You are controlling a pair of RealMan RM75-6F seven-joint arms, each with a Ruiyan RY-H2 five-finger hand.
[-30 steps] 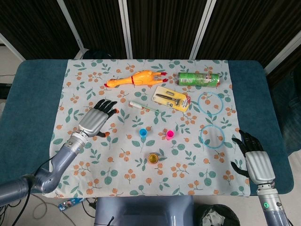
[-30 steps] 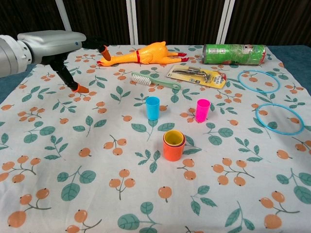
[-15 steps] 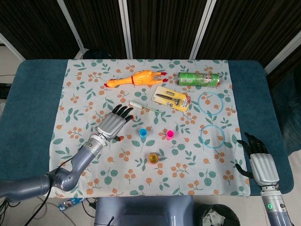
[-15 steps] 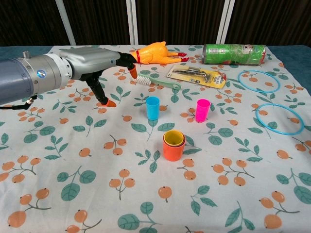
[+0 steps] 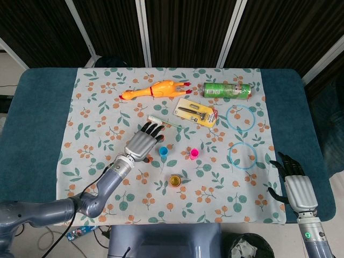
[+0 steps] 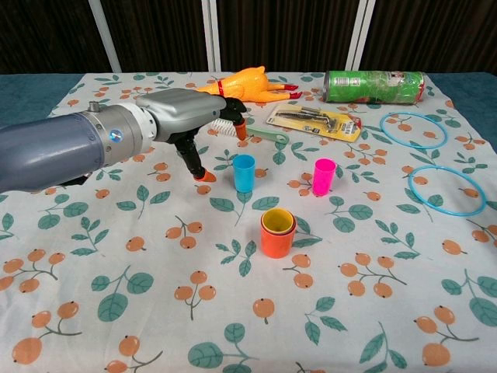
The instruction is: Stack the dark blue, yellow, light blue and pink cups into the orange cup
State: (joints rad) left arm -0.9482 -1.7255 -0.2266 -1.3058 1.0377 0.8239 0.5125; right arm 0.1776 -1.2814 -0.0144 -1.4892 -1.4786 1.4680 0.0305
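- Left hand: we find it over the patterned cloth, fingers spread and holding nothing, its tips just beside the light blue cup without touching it.
- Right hand: seen only from the head view, at the tabletop edge, well apart from the cups; fingers apart, nothing in them.
- Light blue cup: upright, mouth up, long axis vertical — standing alone.
- Pink cup: upright, mouth up, near the light blue cup, apart from it.
- Orange cup: upright, nearer the robot than the other two, with the yellow cup nested inside, only its rim showing. We cannot make out a dark blue cup — if it sits inside, the yellow hides it.
- Far side: rubber chicken partly hidden by the left hand in the chest view; brush; carded razor pack; green can lying on its side; two blue rings.
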